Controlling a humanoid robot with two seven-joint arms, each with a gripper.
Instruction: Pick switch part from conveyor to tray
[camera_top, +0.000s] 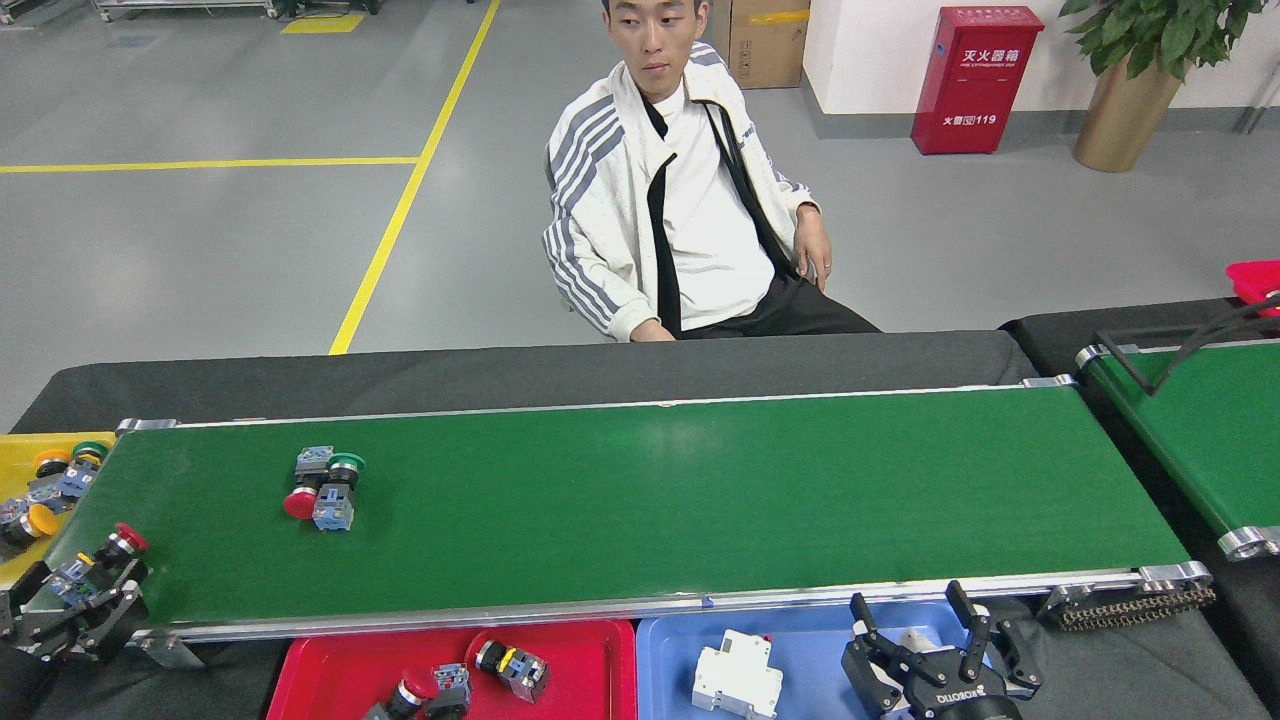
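The conveyor (700, 480) runs across the head view, its dark-green belt framed by silver rails. At its left end lies a red-capped switch part (118, 547). My left gripper (72, 592) is open with its fingers on either side of that part's body. Two more switch parts, one red-capped (302, 497) and one green-capped (338, 487), lie touching on the left part of the belt. The red tray (330, 670) at the front holds a yellow-marked switch part (510, 668) and a red-capped one (415, 695). My right gripper (908, 602) hangs open over the blue tray (810, 650).
A white breaker (735, 680) lies in the blue tray. A yellow tray (15, 460) at the far left holds several switch parts. A second green belt (1200, 430) stands at the right. A person (680, 200) sits behind the black-covered table.
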